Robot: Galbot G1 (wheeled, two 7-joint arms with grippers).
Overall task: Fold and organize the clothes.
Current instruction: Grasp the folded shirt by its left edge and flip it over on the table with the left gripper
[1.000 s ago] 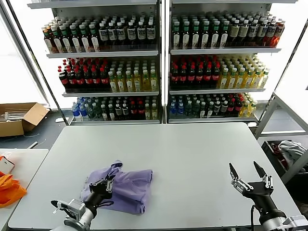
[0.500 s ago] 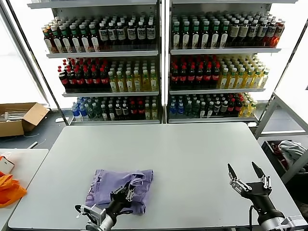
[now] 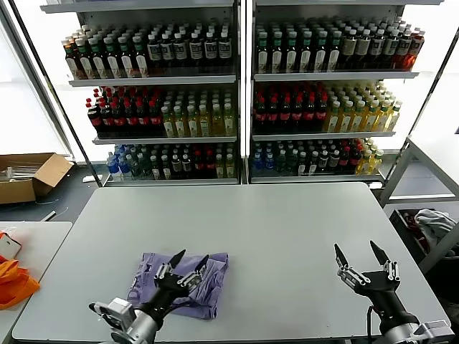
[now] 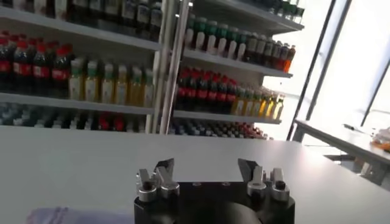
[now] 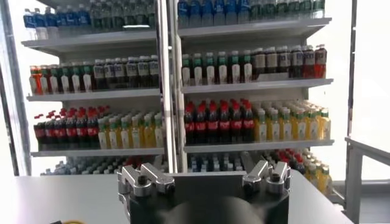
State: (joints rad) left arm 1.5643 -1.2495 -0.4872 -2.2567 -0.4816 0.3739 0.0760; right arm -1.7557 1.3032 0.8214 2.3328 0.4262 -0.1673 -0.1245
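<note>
Folded T-shirt on table, both grippers open

The lavender T-shirt point(image 3: 183, 283) lay folded at the near left of the grey table point(image 3: 287, 229). The left gripper point(image 3: 188, 259) was over it, jaws spread and holding nothing. The right gripper point(image 3: 358, 253) was over the near right of the table, well apart from the shirt, jaws wide and empty.

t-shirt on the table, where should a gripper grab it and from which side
Probably the T-shirt's right-hand folded edge, where it lies flat and square on the table. Come down from above and pinch that edge, since thin flat cloth gives no side to grip. The left gripper hangs open over it, holding nothing; the right gripper waits open, well off to the right.
</note>
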